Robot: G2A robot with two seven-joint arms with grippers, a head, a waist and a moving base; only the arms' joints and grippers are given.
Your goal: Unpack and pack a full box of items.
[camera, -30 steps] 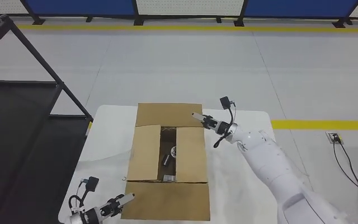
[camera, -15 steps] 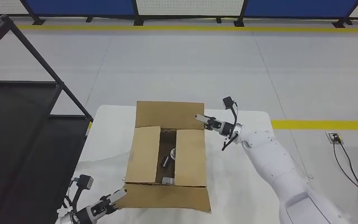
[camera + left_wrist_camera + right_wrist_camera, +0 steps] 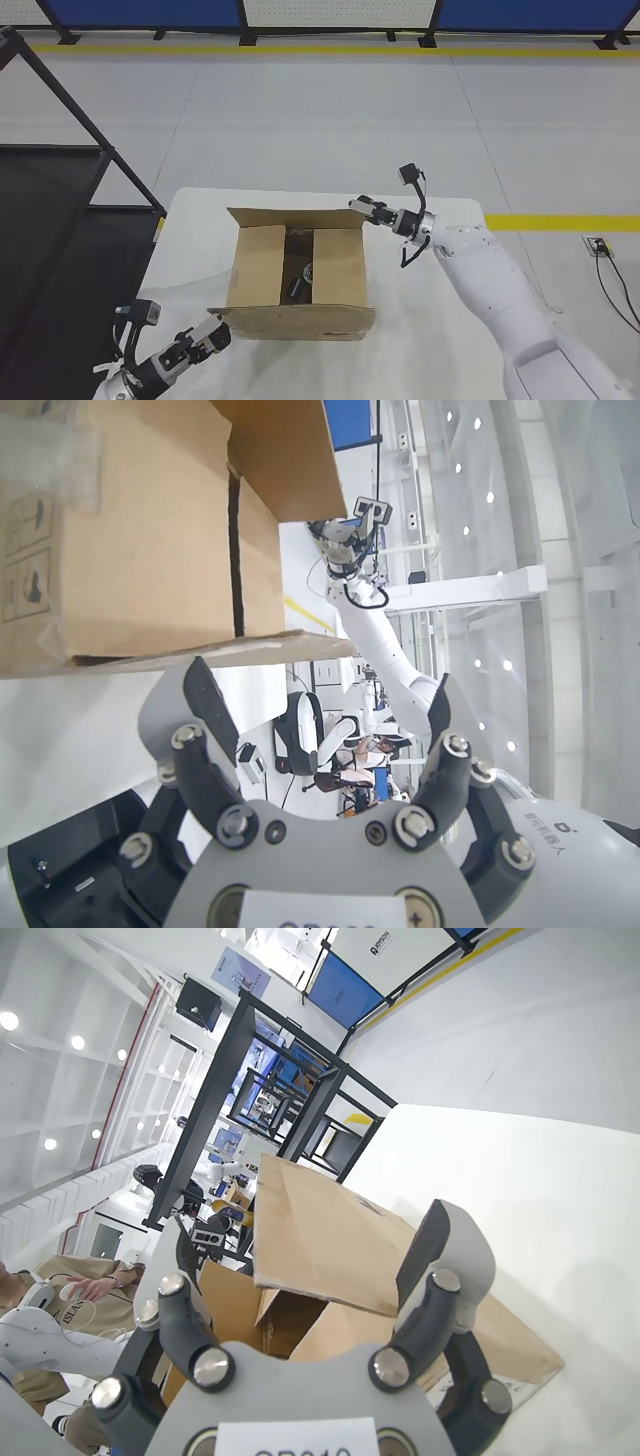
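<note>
I am closing the box [image 3: 340,265], which sits in the middle of the white table [image 3: 190,250]. Its two inner flaps [image 3: 258,272] lie folded over the top with a dark slit between them, and that slit runs from the box's near side to its far side. Through the slit I can make out a few small items [image 3: 300,287], too small to name.

The far flap [image 3: 290,217] stands tilted up off the box's far edge. The near flap [image 3: 300,322] juts out from the near edge, towards me.

My right claw [image 3: 362,207] is at the right-hand end of the far flap. In its wrist view the right claw [image 3: 305,1233] is spread wide with the far flap's [image 3: 320,1248] free edge lying between the fingers. It holds nothing that I can see, though I can't say for sure whether a pad touches the cardboard.

My left claw [image 3: 212,333] is just off the box's near-left corner. Seen from its wrist, the left claw [image 3: 320,680] gapes wide and empty, just below the near flap's [image 3: 225,652] edge and apart from it.

So, as I judge it, each outer flap has its own arm closest: right for the far one, left for the near one. The inner flaps would have to be parted sideways from the slit before I could reach the items.
</note>
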